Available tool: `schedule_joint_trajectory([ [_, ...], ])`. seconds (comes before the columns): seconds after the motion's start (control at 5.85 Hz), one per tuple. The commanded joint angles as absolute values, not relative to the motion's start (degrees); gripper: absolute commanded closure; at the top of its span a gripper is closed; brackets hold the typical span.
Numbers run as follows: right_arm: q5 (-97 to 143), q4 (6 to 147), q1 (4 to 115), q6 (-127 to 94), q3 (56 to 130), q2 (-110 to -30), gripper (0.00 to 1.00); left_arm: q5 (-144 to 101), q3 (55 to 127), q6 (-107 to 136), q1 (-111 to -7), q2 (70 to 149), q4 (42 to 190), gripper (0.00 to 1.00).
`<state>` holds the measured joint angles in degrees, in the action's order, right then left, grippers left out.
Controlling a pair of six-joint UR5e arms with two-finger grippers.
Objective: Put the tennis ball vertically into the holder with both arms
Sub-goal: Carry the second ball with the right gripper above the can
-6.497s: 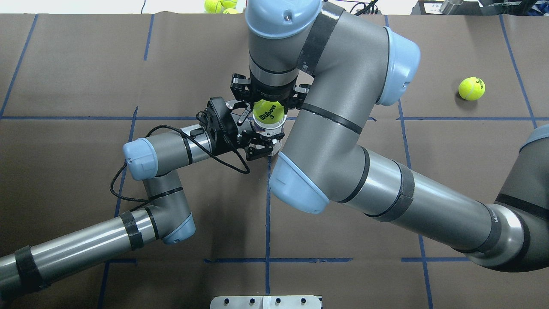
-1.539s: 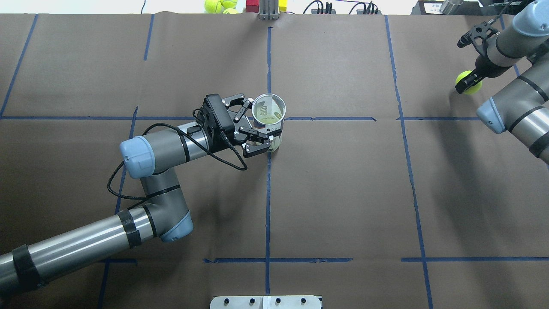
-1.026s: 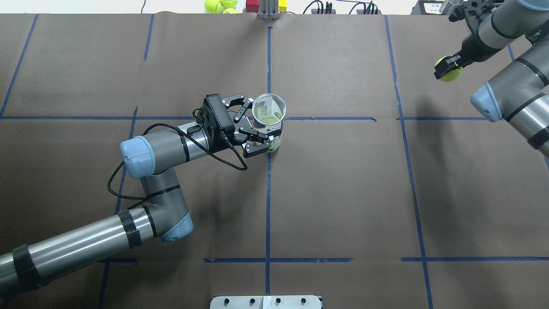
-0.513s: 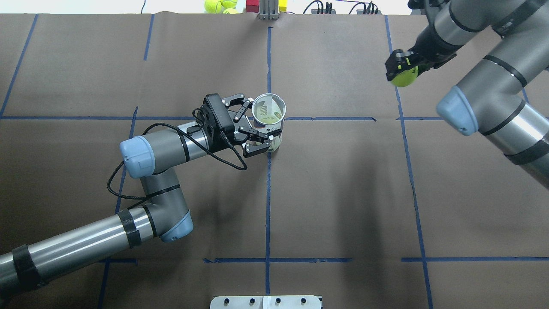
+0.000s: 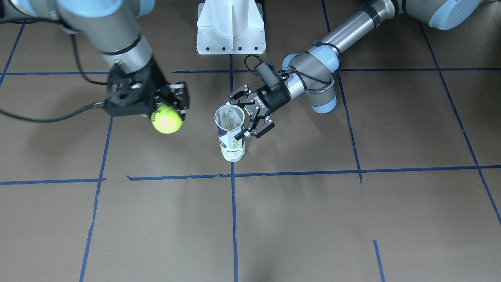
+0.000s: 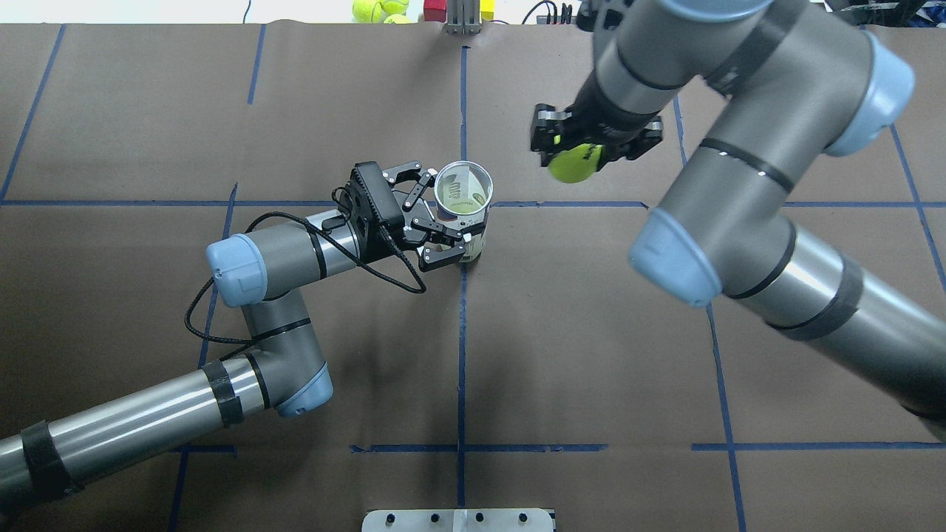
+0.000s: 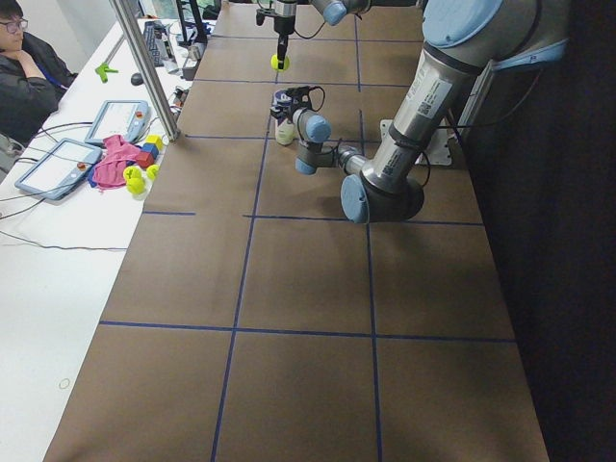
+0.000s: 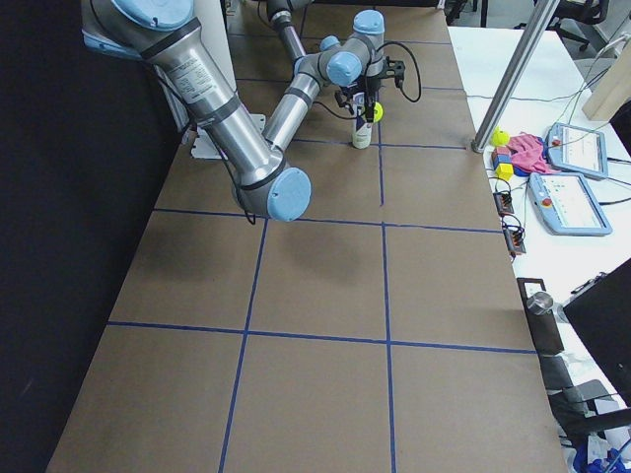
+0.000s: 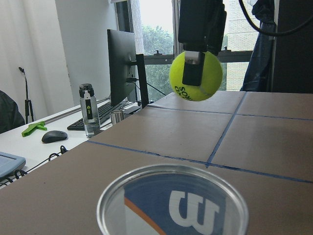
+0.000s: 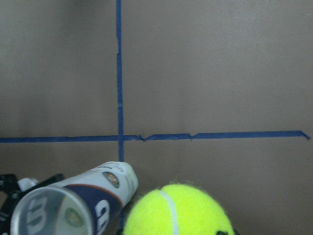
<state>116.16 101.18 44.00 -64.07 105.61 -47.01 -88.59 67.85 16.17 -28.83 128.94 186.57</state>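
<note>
The holder (image 6: 463,193) stands upright at the table's middle, mouth up; it also shows in the front view (image 5: 231,137). My left gripper (image 6: 442,220) is shut on the holder from the side, high on its body (image 5: 245,116). My right gripper (image 6: 584,146) is shut on a yellow-green tennis ball (image 6: 575,163) and holds it in the air, to the right of the holder's mouth and apart from it (image 5: 167,119). In the left wrist view the ball (image 9: 195,76) hangs beyond the holder's rim (image 9: 171,205). In the right wrist view the ball (image 10: 176,210) is beside the holder (image 10: 73,205).
The white pedestal base (image 5: 231,27) stands at the robot's edge of the table. Spare tennis balls (image 6: 377,9) and coloured blocks (image 6: 432,9) lie past the far edge. A side table with tablets (image 7: 58,164), a metal post (image 7: 144,67) and a seated person (image 7: 24,67) are beyond.
My right gripper left the holder, shut on the ball at the far right, lifted it and carried it left towards the holder. The left arm and holder have not moved.
</note>
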Motion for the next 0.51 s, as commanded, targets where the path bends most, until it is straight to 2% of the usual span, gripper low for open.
schedule_joint_trajectory([
  [0.0, 113.91, 104.06, 40.09, -70.81, 105.21, -41.07, 0.95, -88.59, 67.85, 16.17, -28.83, 128.94, 186.5, 0.12],
  [0.17, 111.73, 104.06, 38.43, -72.75, 104.51, -39.83, 0.95, -88.07, 67.76, 16.17, -28.74, 128.94, 186.5, 0.12],
  [0.34, 111.19, 104.06, 38.23, -73.21, 100.15, -36.33, 0.95, -87.81, 67.76, 16.17, -28.74, 128.94, 186.5, 0.12],
])
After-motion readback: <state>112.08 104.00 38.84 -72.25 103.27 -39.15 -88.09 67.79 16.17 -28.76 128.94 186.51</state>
